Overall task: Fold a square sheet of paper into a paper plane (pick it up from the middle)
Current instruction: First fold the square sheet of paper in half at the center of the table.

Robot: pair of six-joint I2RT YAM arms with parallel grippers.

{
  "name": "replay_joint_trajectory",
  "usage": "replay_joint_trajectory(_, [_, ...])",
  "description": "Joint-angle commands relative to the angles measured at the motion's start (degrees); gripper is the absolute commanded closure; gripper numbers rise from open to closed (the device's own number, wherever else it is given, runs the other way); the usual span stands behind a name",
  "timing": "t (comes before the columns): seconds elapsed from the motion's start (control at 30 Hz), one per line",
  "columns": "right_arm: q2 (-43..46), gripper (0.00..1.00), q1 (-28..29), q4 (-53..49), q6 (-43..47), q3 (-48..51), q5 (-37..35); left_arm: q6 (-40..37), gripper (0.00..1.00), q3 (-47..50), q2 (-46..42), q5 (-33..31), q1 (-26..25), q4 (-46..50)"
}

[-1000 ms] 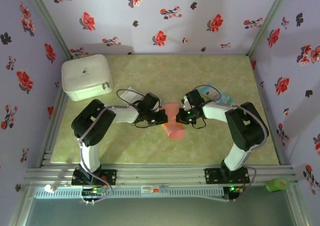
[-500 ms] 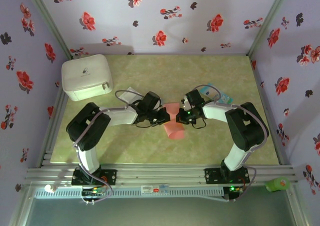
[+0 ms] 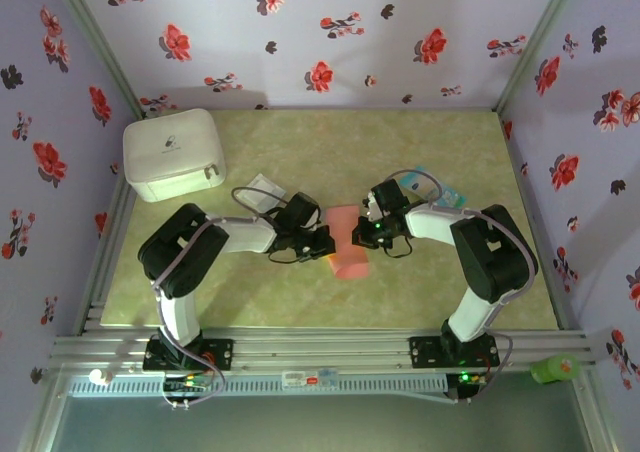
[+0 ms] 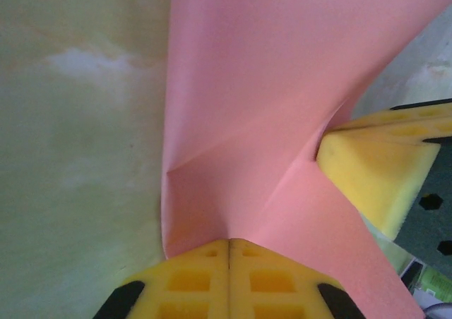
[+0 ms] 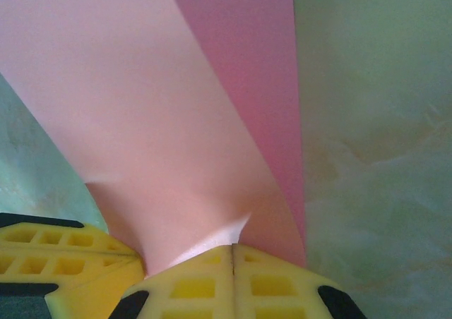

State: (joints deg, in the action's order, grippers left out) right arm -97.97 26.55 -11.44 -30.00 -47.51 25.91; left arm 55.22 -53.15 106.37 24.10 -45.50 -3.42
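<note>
The salmon-pink sheet of paper (image 3: 348, 247) lies mid-table, folded into a narrow shape with creases (image 4: 282, 86) (image 5: 162, 121). Whether it has the form of the paper plane I cannot tell. My left gripper (image 3: 322, 244) is at its left edge, with the yellow jaws (image 4: 229, 243) pressed together on the paper's edge. My right gripper (image 3: 364, 234) is at the paper's right edge, shut on a lifted fold (image 5: 233, 247). In the left wrist view the right gripper's yellow fingers (image 4: 374, 164) rest against the paper. The paper between the two grippers bows upward.
A white box (image 3: 172, 154) stands at the back left. A small pale packet (image 3: 262, 187) lies behind the left arm. A teal-and-white packet (image 3: 440, 190) lies behind the right arm. Floral walls enclose the green mat (image 3: 330, 142). A green object (image 3: 555, 369) sits off the table's front right.
The left arm has shifted and its gripper has moved slightly towards the near side along the paper's left edge. The right arm has stayed still. Both grippers stay shut.
</note>
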Motion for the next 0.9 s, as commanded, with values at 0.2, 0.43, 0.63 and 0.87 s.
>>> replay_joint_trajectory(0.2, [-1.87,1.00,-0.20,-8.33,-0.01,2.77,-9.64,0.51,1.00,-4.74,-4.00,-1.21,-2.96,5.08])
replay_joint_trajectory(0.43, [-1.98,1.00,-0.26,-8.22,-0.14,2.84,-9.49,4.20,1.00,-1.60,-1.79,-1.41,-3.74,0.36])
replay_joint_trajectory(0.63, [-2.15,1.00,-0.27,-8.02,-0.05,2.90,-9.50,4.61,1.00,2.74,-1.69,-1.69,-3.81,-1.45])
replay_joint_trajectory(0.87, [-2.14,1.00,-0.22,-7.89,-0.06,3.37,-9.67,3.20,1.00,8.40,-3.47,-2.56,-3.83,-1.99])
